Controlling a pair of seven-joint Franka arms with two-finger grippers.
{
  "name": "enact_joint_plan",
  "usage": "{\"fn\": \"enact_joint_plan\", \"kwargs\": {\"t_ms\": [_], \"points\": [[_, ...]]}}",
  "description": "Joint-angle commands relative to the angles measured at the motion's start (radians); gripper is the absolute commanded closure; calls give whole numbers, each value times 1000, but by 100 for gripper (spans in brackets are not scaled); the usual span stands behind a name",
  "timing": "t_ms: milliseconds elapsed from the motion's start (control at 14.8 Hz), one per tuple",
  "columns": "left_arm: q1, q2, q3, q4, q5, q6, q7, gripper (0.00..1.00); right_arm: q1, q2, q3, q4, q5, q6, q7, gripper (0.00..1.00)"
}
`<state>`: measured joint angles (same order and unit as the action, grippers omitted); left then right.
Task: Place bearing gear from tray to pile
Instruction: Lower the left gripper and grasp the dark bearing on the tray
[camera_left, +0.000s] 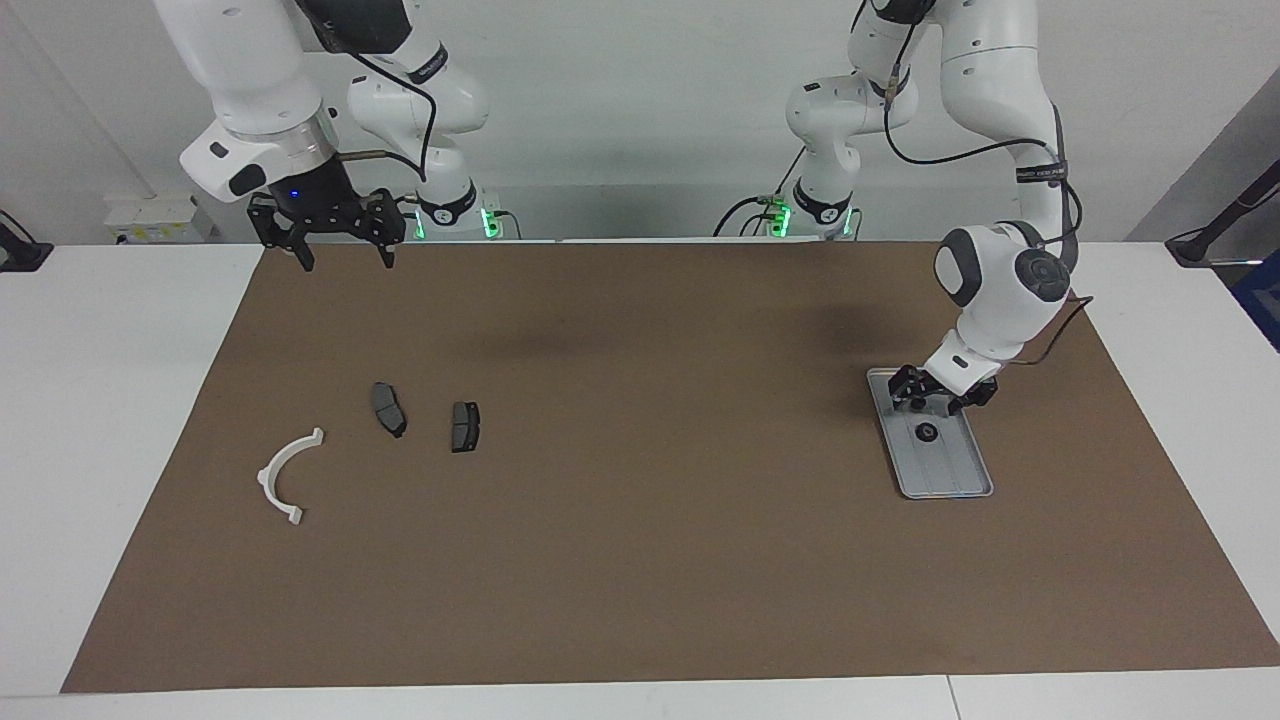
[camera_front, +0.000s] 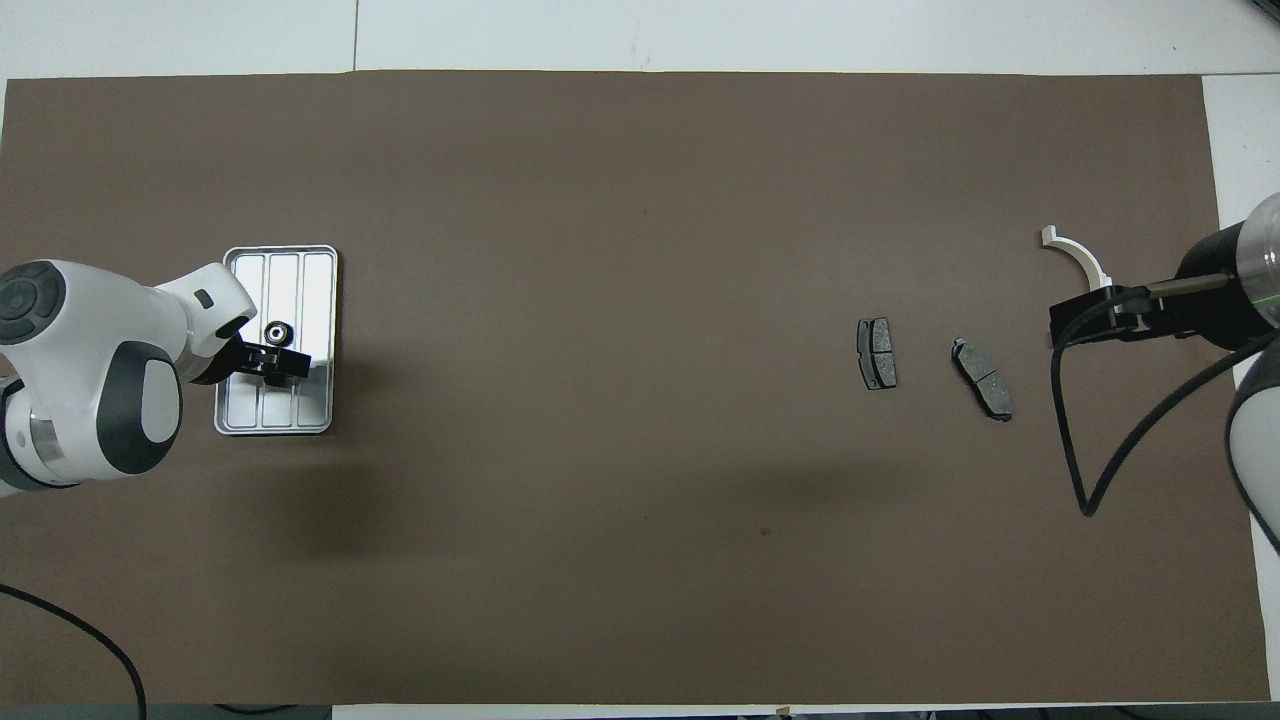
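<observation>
The silver tray (camera_left: 962, 487) (camera_front: 322, 300) lies on the brown mat toward the left arm's end of the table. A small dark bearing gear (camera_left: 927, 433) (camera_front: 275, 333) sits loose in its middle. My left gripper (camera_left: 937, 403) (camera_front: 272, 365) hangs open and low over the part of the tray nearest the robots, just short of the gear and holding nothing. The pile lies toward the right arm's end: a white half-ring (camera_left: 285, 475) (camera_front: 1075, 252) and two dark pads (camera_left: 389, 409) (camera_left: 465, 426). My right gripper (camera_left: 340, 262) (camera_front: 1090, 318) waits open, raised over the mat's edge by its base.
The brown mat (camera_left: 640, 520) covers most of the white table. In the overhead view the right arm's black cable (camera_front: 1065, 440) loops over the mat near the pads (camera_front: 877, 353) (camera_front: 982, 378).
</observation>
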<state>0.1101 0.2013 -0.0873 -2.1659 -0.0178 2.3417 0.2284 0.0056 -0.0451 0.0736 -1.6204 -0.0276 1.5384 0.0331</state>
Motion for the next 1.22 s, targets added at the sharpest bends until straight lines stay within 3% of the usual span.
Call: {"fn": "enact_joint_plan", "kwargs": {"t_ms": [0, 609, 676, 811, 1149], "points": [[-3, -45, 6, -38, -2, -16, -1, 0, -10, -16, -1, -12, 28, -3, -28, 0], [-4, -56, 6, -57, -2, -15, 2, 0, -10, -18, -1, -13, 28, -3, -28, 0], [-4, -56, 6, -57, -2, -13, 2, 6, -10, -18, -1, -13, 28, -3, -28, 0], [-7, -56, 6, -57, -2, -4, 2, 29, -9, -18, -1, -18, 29, -1, -27, 0], [-9, -53, 6, -54, -2, 7, 0, 71, 2, -19, -1, -49, 26, 74, -42, 0]]}}
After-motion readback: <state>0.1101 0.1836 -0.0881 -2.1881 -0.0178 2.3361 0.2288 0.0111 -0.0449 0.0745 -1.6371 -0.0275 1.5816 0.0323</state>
